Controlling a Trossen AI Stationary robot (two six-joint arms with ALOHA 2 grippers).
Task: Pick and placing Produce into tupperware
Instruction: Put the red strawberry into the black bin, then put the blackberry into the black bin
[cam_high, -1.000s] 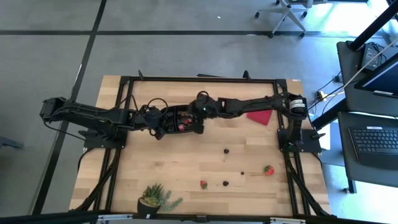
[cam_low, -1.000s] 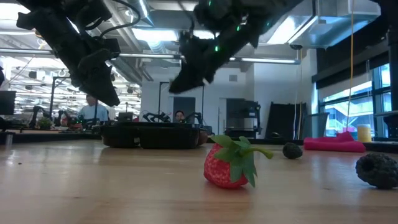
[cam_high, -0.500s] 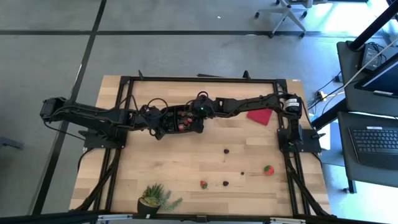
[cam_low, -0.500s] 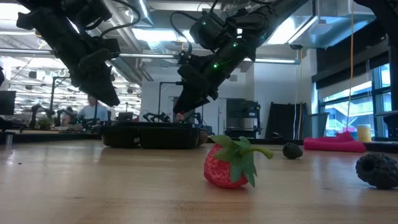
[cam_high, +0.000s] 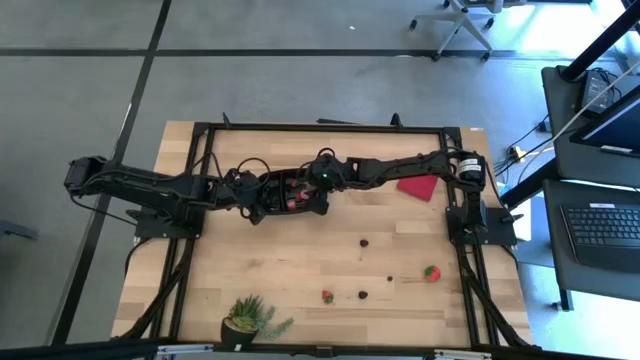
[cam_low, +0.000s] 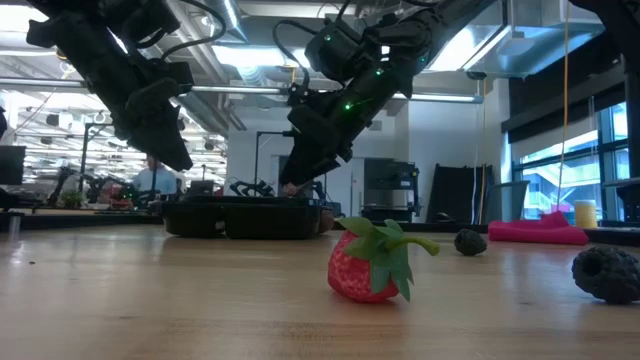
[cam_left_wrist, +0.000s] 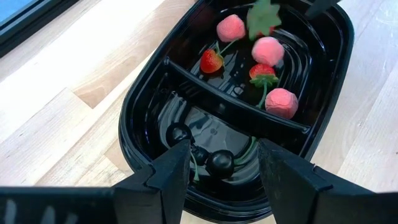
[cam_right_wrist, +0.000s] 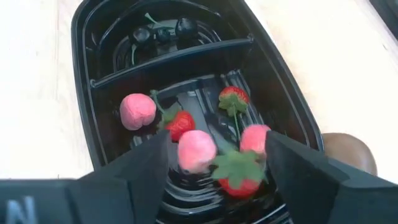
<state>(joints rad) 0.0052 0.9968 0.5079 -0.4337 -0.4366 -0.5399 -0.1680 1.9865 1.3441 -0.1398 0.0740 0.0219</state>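
The black tupperware (cam_high: 291, 211) stands on the table's far half, between my two arms. One compartment holds pink pieces (cam_right_wrist: 137, 111) and strawberries (cam_right_wrist: 180, 124), the other dark berries (cam_left_wrist: 219, 162). My right gripper (cam_right_wrist: 217, 163) hangs open over the fruit compartment. A strawberry with a green top (cam_right_wrist: 240, 178) shows between its fingers and touches neither. My left gripper (cam_left_wrist: 219, 167) hovers open above the berry end. On the near half lie more strawberries (cam_high: 431, 271) (cam_low: 365, 268) and dark berries (cam_high: 364, 241).
A brown round piece (cam_right_wrist: 346, 154) lies on the table just outside the tupperware. A flat red square (cam_high: 417, 186) lies at the far right, under my right arm. A green potted plant (cam_high: 250, 318) stands at the near edge. Bare wood lies between the tupperware and the loose fruit.
My right gripper has sunk toward the tupperware and shifted a little toward the table's left edge, and is still moving above the fruit compartment.
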